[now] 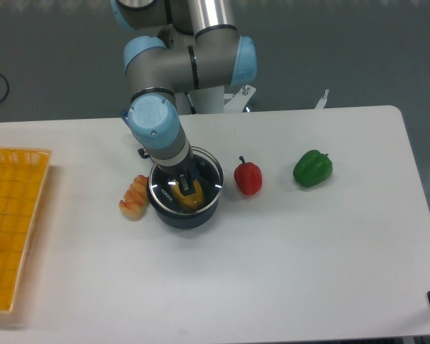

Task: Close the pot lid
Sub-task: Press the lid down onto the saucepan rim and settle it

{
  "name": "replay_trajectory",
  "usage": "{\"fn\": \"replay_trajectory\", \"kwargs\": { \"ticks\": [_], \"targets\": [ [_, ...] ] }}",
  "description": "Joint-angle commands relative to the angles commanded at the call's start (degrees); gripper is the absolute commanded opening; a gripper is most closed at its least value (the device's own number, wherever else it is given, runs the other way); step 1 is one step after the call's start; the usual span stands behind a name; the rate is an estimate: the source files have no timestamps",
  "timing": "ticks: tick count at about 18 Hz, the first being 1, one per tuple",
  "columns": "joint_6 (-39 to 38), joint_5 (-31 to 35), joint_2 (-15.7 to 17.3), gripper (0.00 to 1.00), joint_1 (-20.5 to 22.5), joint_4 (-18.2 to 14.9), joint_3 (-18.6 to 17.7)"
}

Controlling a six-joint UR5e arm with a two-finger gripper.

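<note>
Seeing no legible writing from my feed, end effector [188,188] gripping the lid [185,188], directly over the pot [185,213]

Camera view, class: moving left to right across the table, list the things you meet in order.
Yellow basket → shrimp-like toy → pot, with the lid and hand over it → red pepper → green pepper.
</note>
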Motion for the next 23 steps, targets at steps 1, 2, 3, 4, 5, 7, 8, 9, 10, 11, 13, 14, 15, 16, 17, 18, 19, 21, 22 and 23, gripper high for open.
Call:
{"fn": "replay_trajectory", "kwargs": {
  "ticks": [1, 2, 3, 4, 5, 7, 8, 9, 10, 11, 13, 14, 15, 16, 17, 18, 19, 21, 22, 23],
  "targets": [
    [-0.09, 0.0, -0.09, 0.67, -0.26, 0.09, 0.0],
    [-0.18, 0.0, -0.09, 0.67, -0.27, 0.35, 0.0],
    [-0.09, 0.0, -0.17, 0.67, -0.35, 0.35, 0.0],
    [-0.27, 0.0, -0.44, 0.67, -0.35, 0.44, 0.0],
    [-0.62, 0.0, -0.53, 0.67, -0.44, 0.61, 0.0],
    [-0.97, 0.0, -1.05, 0.67, -0.62, 1.58, 0.0],
    [-1.06, 0.0, -1.14, 0.67, -0.97, 1.58, 0.09],
    [-0.97, 0.0, -1.14, 0.67, -1.06, 1.58, 0.0],
    [-1.06, 0.09, -1.23, 0.67, -1.14, 1.58, 0.0],
    [-1.06, 0.0, -1.23, 0.67, -1.14, 1.67, 0.09],
    [-1.15, 0.0, -1.14, 0.67, -1.14, 1.58, 0.0],
    [-0.97, 0.0, -1.23, 0.67, -1.14, 1.58, 0.0],
    [-0.97, 0.0, -1.14, 0.67, -1.14, 1.58, 0.0],
    [-0.88, 0.0, -1.14, 0.67, -1.14, 1.58, 0.0],
    [-0.8, 0.0, -1.14, 0.67, -1.14, 1.58, 0.0],
    [-0.62, 0.0, -1.14, 0.67, -1.14, 1.58, 0.0],
    [-0.53, 0.0, -1.14, 0.67, -1.14, 1.5, 0.0],
    [-0.53, 0.09, -1.14, 0.67, -1.14, 1.5, 0.0],
    [-0.36, 0.0, -1.14, 0.67, -1.14, 1.5, 0.0],
    [-0.36, 0.0, -1.14, 0.67, -1.06, 1.5, 0.0]
  ]
}}
